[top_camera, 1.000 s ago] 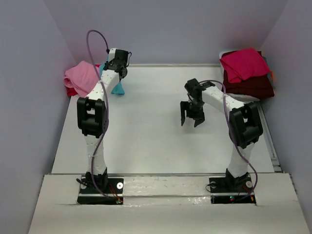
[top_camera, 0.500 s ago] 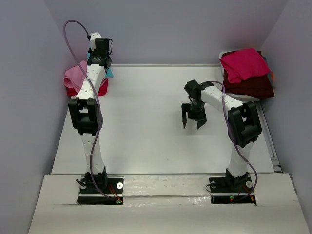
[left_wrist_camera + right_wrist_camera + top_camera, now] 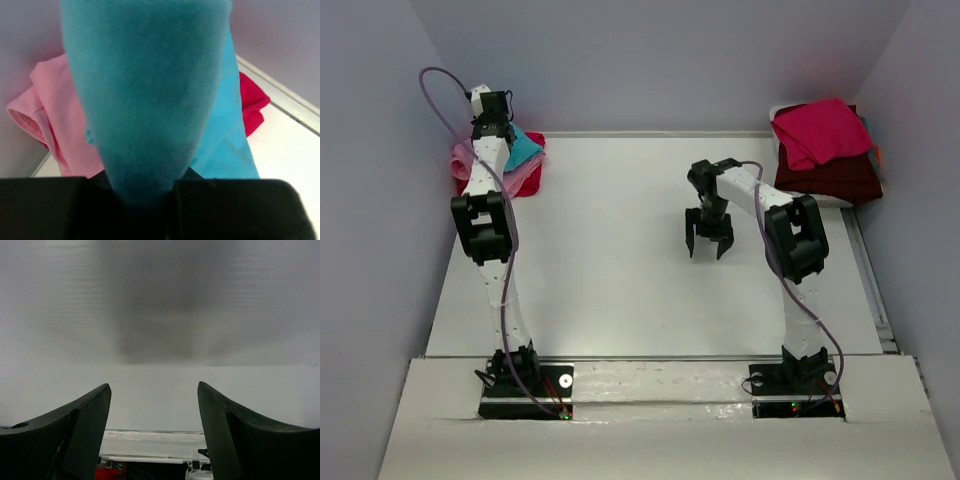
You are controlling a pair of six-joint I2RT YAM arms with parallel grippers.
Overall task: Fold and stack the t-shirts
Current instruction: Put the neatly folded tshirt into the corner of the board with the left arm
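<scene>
White table (image 3: 610, 300) lies under the right end effector (image 3: 708, 243), which hangs wide open and empty at mid-table, probably on standby. At far left, the left end effector (image 3: 498, 133) is nearly closed, pinching the bunched turquoise shirt (image 3: 150, 100) its lower part resting on the pink shirt (image 3: 55, 115) and red shirt (image 3: 252, 102). The cloth hides its fingers. At far right, the crimson shirt (image 3: 820, 130) tops the maroon shirt (image 3: 835, 180).
</scene>
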